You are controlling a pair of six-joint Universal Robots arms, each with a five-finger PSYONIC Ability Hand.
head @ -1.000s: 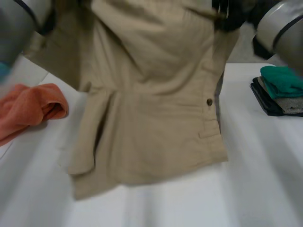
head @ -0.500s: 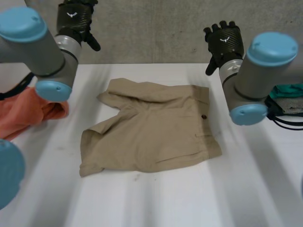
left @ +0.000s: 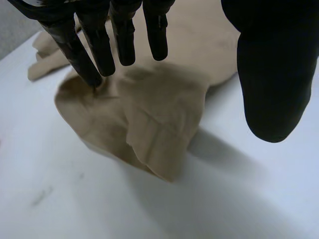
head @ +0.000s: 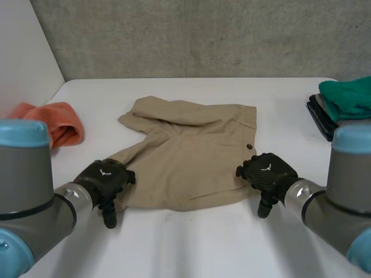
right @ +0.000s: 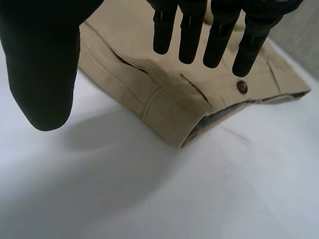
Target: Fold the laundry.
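You are looking into a robotics lab or test cell, not a home. The concrete wall (head: pixel 203 35) is standing bare and grey behind the setup, and a plain white panel (head: pixel 23 52) is closing off one side. You are working over a smooth white worktop (head: pixel 191 243), with the left arm (head: pixel 29 191) and the right arm (head: pixel 348 197) reaching in over it, grey machine joints wearing light-blue caps. The laundry is lying out in separate spots: tan shorts (head: pixel 185 156) in the middle, an orange cloth (head: pixel 58 121) at the left, a stack of folded clothes (head: pixel 342 110) at the right edge.
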